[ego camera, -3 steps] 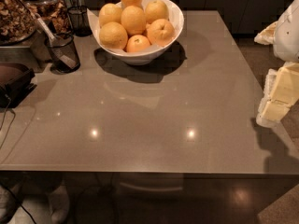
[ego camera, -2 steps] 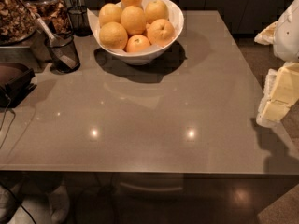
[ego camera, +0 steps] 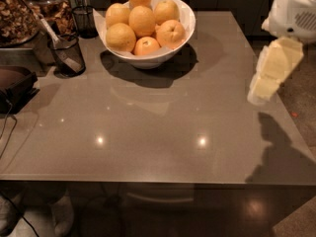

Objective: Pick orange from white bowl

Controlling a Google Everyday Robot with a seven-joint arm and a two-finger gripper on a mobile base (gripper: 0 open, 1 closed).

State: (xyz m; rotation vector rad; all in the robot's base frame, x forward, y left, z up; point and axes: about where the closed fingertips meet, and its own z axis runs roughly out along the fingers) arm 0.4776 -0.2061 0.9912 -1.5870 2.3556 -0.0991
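Change since a second ago: the gripper (ego camera: 274, 73) has shifted left and up in the camera view, in from the right edge toward the bowl side. It hangs over the right edge of the table (ego camera: 163, 132), casting a shadow on the near right corner. Nothing else has moved.

I can't tell if the gripper is open or closed; it reads as one pale block from here. It's clearly not holding anything.

The target orange (ego camera: 170, 32) is untouched in the white bowl (ego camera: 148, 59), on the right side of the pile and nearest the arm, dark dimple facing up. It's touching the small deeper-orange fruit (ego camera: 146, 46) in front and backed by the rest of the heap. The bowl sits at the far centre of the table, well apart from the gripper.

My read: early approach, pick not started. Most of the reach is left, and I'd come in from the right and above. Risks are nudging the neighbouring fruit and clipping the rim. The dark cup (ego camera: 66, 53) on the left is out of the path.
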